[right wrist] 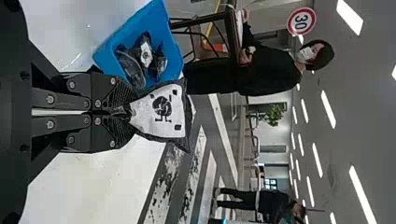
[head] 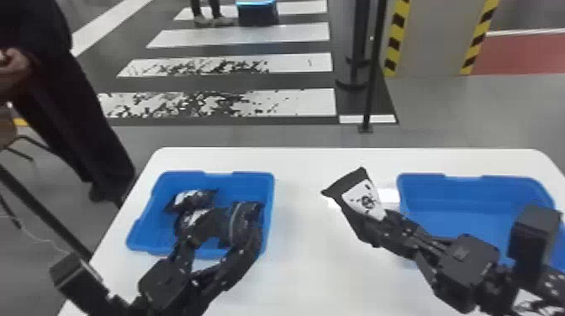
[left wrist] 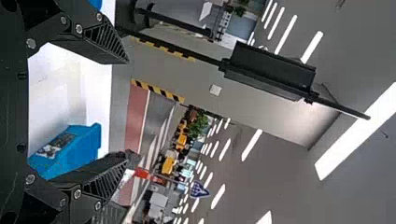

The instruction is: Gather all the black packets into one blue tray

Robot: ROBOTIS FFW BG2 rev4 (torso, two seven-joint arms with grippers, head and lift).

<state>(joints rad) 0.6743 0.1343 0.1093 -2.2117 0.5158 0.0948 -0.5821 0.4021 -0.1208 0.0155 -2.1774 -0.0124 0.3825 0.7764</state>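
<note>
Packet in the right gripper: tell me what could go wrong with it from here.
The right gripper pinches the packet by one end, so it might slip. It is over the table between the left tray and the right tray, so a drop now would probably miss both. The left gripper, open at the left tray, could block a placement there.
</note>
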